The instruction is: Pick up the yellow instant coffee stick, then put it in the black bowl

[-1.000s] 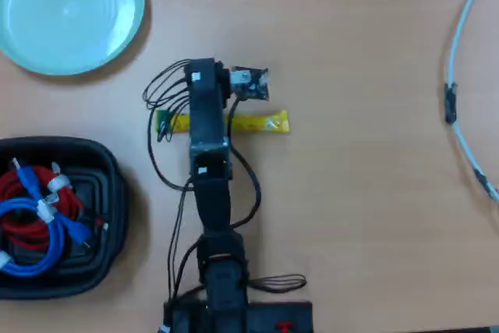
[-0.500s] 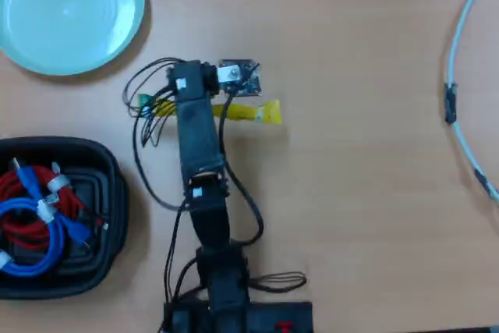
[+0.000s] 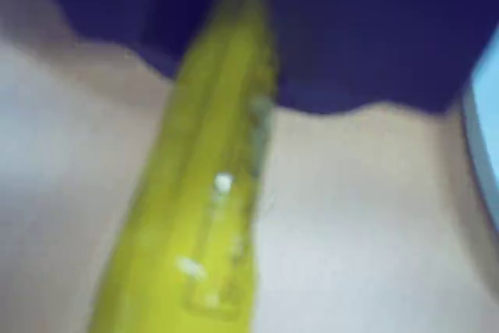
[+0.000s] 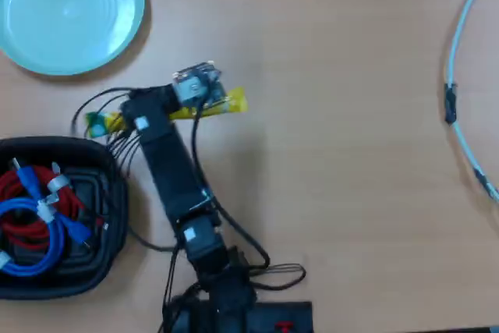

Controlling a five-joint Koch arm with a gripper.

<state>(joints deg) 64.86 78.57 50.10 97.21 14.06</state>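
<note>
Seen closest, in the blurred wrist view: yellow instant coffee stick (image 3: pixel 207 193) filling the middle of the frame, running up toward a dark blue-black mass at the top, pale worktop (image 3: pixel 366 216) on either side. Pincer (image 4: pixel 196 91) itself only a blur there; from overhead, hidden under the wrist hardware, but clamped on the sachet, judged likely to be gripping it near the middle.

Further out, from above: stick lying roughly level across the arm's tip, its yellow end (image 4: pixel 226 104) poking out to the right, its green end (image 4: pixel 97 122) to the left just beyond the upper rim of the black bowl (image 4: pixel 109 163). Lifted clear of the worktop, not resting on it. Bowl already occupied by coiled red and blue cables (image 4: pixel 35 220).

Progress judged as roughly midway: pickup apparently made, sachet beside the bowl but not yet inside; short carry and release left.

Farthest: light-teal plate (image 4: pixel 69 9) at upper left, pale hose (image 4: pixel 466 76) curving at the right edge, both well apart.
</note>
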